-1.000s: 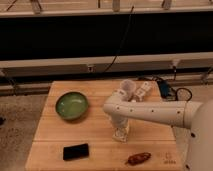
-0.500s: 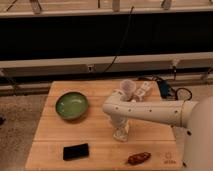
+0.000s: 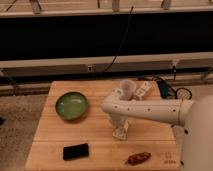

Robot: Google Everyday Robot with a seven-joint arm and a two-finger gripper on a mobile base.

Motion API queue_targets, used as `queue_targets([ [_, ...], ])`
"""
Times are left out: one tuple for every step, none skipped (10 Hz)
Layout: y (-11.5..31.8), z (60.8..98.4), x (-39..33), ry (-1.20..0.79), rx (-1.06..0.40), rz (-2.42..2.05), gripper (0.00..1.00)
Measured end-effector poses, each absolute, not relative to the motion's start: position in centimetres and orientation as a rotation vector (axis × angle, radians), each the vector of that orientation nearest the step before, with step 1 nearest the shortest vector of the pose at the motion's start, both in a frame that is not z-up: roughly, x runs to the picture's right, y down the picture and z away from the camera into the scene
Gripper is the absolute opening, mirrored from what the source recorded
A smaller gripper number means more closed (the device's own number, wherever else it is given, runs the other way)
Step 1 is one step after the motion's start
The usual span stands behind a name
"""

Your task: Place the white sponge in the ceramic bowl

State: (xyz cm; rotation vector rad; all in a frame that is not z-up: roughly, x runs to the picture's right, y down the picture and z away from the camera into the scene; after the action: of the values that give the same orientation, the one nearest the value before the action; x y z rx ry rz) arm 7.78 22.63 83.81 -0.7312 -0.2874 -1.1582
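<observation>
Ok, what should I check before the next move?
1. The claw is down over the white sponge, mid-table: ok.
2. Sponge gripped: cannot tell.
3. The ceramic bowl is upright and empty: ok.
4. The black phone and translucent cup lie off the line from sponge to bowl: ok.
5. Sponge in bowl: not ok, not yet done.
</observation>
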Motion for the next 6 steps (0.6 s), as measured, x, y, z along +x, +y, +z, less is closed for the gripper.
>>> queue_targets([
  [22.46,83.95,7.51,-0.287,-0.730,-1.162,0.03],
  [22.47,83.93,7.57,-0.287,-0.730,-1.160,0.03],
  [22.32,83.98,7.48,-0.287,-0.730,-1.162,0.03],
  [22.07,84.17,7.25,-0.286,-0.727,-1.165,0.03],
  [21.85,84.33,6.88,-0.285,-0.728,-1.172,0.03],
  [21.70,84.43,6.65,-0.285,-0.727,-1.174,0.03],
])
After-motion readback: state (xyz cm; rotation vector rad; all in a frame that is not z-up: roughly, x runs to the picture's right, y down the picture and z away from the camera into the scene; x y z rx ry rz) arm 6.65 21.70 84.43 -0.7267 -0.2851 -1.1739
